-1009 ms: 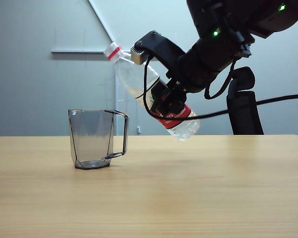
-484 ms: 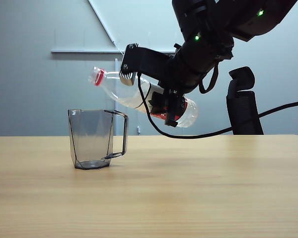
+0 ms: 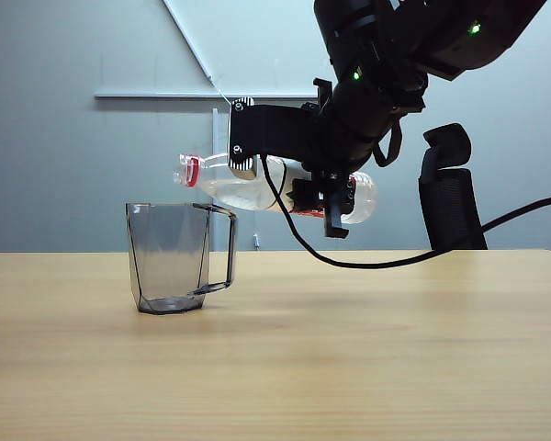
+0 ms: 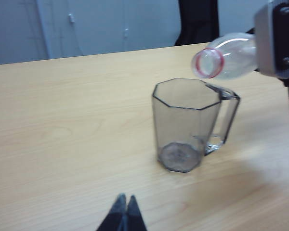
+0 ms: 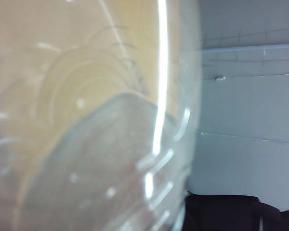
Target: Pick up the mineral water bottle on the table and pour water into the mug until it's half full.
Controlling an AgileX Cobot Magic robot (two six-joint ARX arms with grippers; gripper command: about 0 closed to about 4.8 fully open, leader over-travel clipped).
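The mineral water bottle (image 3: 257, 188) lies almost level in the air, and my right gripper (image 3: 331, 197) is shut on its labelled lower half. Its open, red-ringed mouth (image 4: 208, 63) hangs just above the mug's rim on the handle side. Water (image 3: 243, 194) lies along the bottle's lower side, and no stream shows. The smoky-grey mug (image 3: 170, 257) stands upright on the table (image 3: 349, 349) and looks empty. In the right wrist view the bottle (image 5: 96, 120) fills most of the picture and hides the fingers. My left gripper (image 4: 125, 200) hovers shut over the wood in front of the mug (image 4: 188, 125).
A black office chair (image 3: 450, 193) stands behind the table at the right. A black cable (image 3: 395, 262) sags from the right arm down close to the tabletop. A grey wall and cabinet doors are behind.
The right wrist has rolled, tipping the bottle from a steep neck-up slant to almost level. Its mouth has dropped toward the mug's rim. The mug has not moved.
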